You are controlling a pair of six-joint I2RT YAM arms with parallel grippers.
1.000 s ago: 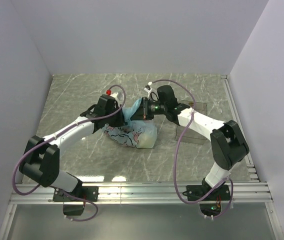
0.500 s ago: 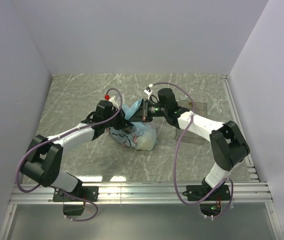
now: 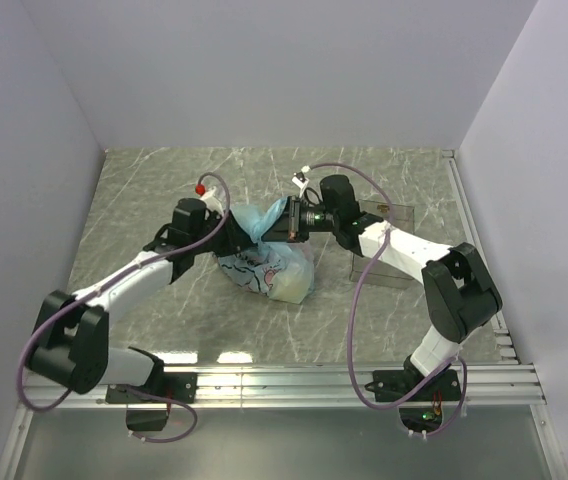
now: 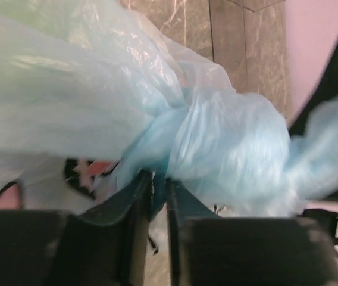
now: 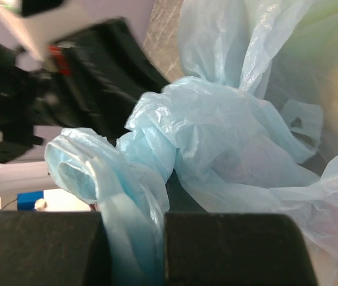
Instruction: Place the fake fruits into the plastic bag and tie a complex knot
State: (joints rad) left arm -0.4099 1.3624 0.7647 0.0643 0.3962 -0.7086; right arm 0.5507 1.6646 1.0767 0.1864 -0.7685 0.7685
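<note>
Both arms are brought together over the bag (image 3: 269, 268), which lies near the middle of the table (image 3: 144, 190), with a clear tray (image 3: 376, 274) just beside it at 3 o'clock. No loose fruit is seen on the table, and a pale rounded bulge is made out through the film at the bag's 5 o'clock corner. The filling step is therefore judged done and the tying step is judged to be in hand. The neck of the bag is gathered at its 12 o'clock end, and a bunched knot (image 4: 216, 155) is already formed there. The right gripper (image 3: 282, 223) is placed at 1 o'clock of the bag and is clamped tight on a twisted tail of the film, with the knot just beyond its fingertips. The left gripper (image 3: 236, 235) is set at 10 o'clock of the bag, against the neck. Its jaws are parted by only a narrow slit, a fold of film is tucked into that slit, and the knot sits just above it. Whether that fold is pinched or let go cannot be told. For the next move, a fresh hold on a free tail is judged to be needed from the left side, so that a second loop can be passed and drawn down without the thin film being torn
</note>
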